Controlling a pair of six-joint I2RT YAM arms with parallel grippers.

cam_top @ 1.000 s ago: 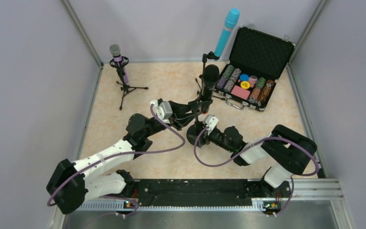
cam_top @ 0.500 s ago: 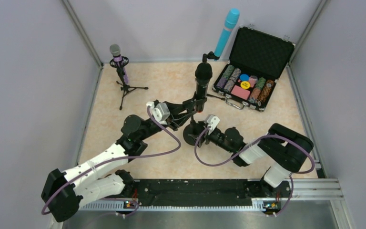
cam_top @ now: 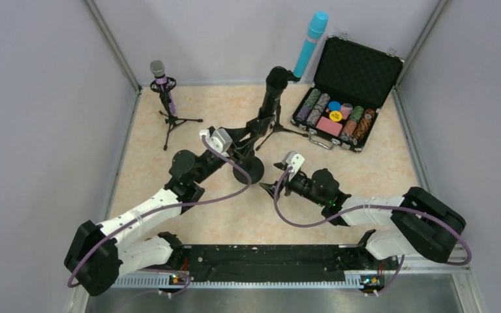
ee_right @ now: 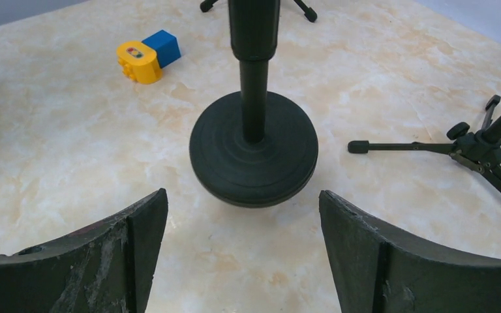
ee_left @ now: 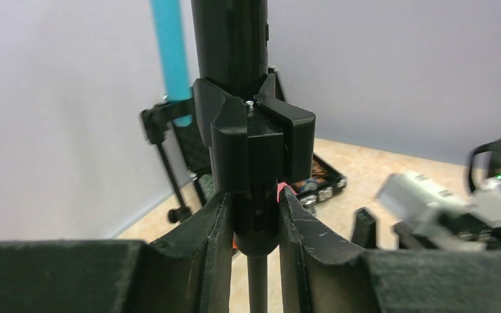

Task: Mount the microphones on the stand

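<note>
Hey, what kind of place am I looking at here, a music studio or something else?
Probably a robot lab test cell, not a studio: plain grey walls box in a marble-look table, two arms sit bolted to a rail, and props include a poker chip case.

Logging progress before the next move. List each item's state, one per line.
purple microphone: mounted upright on a tripod stand
light blue microphone: mounted, tilted
black microphone: in the clip of the round-base stand
left claw: shut on that clip
right claw: open, holding nothing
chip case: lid open
</note>
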